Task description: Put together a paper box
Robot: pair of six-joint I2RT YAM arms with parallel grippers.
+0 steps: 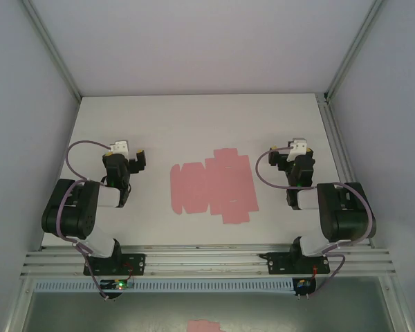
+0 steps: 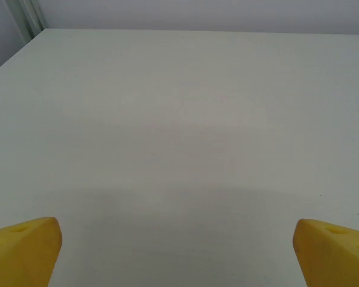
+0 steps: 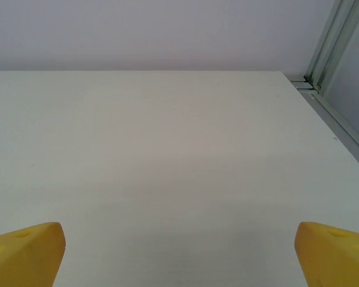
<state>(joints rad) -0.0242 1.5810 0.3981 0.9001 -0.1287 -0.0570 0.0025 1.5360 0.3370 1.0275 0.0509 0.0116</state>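
Note:
The paper box (image 1: 213, 187) lies as a flat pink die-cut sheet with flaps in the middle of the white table (image 1: 194, 124), between the two arms. My left gripper (image 1: 128, 153) rests to the sheet's left, well apart from it, and my right gripper (image 1: 290, 153) rests to its right, also apart. In the left wrist view the yellow fingertips (image 2: 24, 248) stand wide apart over bare table, so the left gripper (image 2: 176, 251) is open and empty. The right gripper (image 3: 179, 254) is likewise open, its yellow fingertips (image 3: 27, 251) spread over bare table.
Grey walls enclose the table at the back and sides, with a metal corner post (image 3: 335, 42) at the right. An aluminium rail (image 1: 207, 261) carries both arm bases along the near edge. A small pink paper scrap (image 1: 206, 325) lies below the table's front.

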